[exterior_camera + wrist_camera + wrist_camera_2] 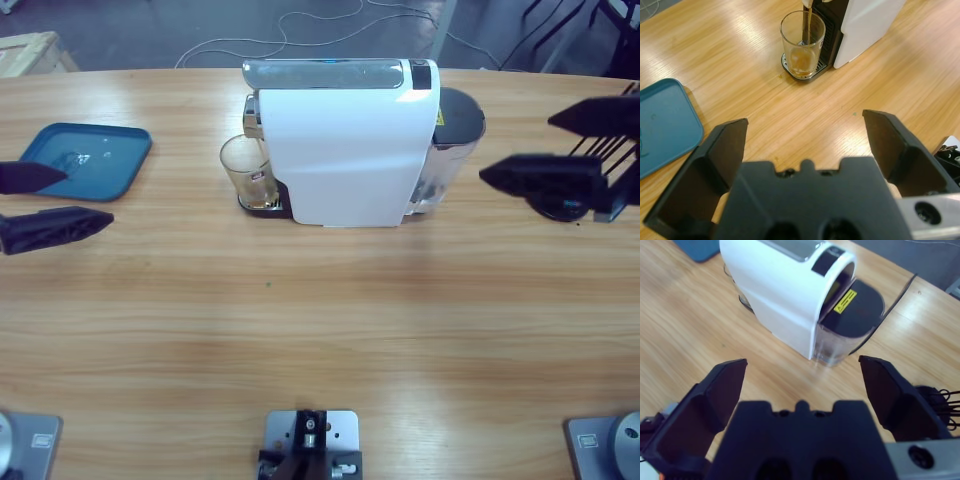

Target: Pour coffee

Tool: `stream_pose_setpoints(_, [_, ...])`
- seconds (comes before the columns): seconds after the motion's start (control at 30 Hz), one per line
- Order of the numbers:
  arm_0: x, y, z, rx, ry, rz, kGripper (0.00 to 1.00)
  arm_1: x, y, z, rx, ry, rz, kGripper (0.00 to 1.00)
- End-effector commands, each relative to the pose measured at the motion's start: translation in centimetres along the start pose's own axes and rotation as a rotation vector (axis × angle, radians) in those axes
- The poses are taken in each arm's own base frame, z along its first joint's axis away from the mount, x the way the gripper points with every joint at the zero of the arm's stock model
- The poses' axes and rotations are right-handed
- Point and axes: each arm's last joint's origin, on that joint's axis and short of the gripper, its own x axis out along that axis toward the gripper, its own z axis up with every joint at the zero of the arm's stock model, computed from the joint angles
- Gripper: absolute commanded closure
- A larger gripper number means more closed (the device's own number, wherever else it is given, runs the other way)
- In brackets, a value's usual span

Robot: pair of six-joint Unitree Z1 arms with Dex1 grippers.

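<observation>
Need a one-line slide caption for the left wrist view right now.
Open left tool faces a glass filling with coffee under the white machine, blue tray alongside.

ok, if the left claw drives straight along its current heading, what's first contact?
Likely the glass under the coffee machine spout, with coffee pooling in it. The left claw, open, points that way over bare table; tilted down, it might meet wood first.

Pincer point(805, 145) spread wide, empty, over bare worktop point(740, 75). Ahead: glass point(802, 44) under white machine point(860, 25), coffee point(801, 59) streaming in, pooling shallow. Left: blue tray point(665, 125).
</observation>
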Motion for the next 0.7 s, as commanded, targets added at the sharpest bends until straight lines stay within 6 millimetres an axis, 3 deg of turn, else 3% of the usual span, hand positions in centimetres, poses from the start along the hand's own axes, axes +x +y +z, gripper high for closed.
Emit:
stream_pose_setpoints(0.03, [0.0,-0.2,-1.6,0.009,0.039,-0.025,0.009,-1.1,-0.1,-1.0,-0.010,-0.049,0.009,0.000])
stream_pose_setpoints(0.7, [1.1,-0.2,-1.3,0.010,0.083,-0.050,0.009,-0.5,0.0,-1.3,-0.011,-0.041,0.030,0.000])
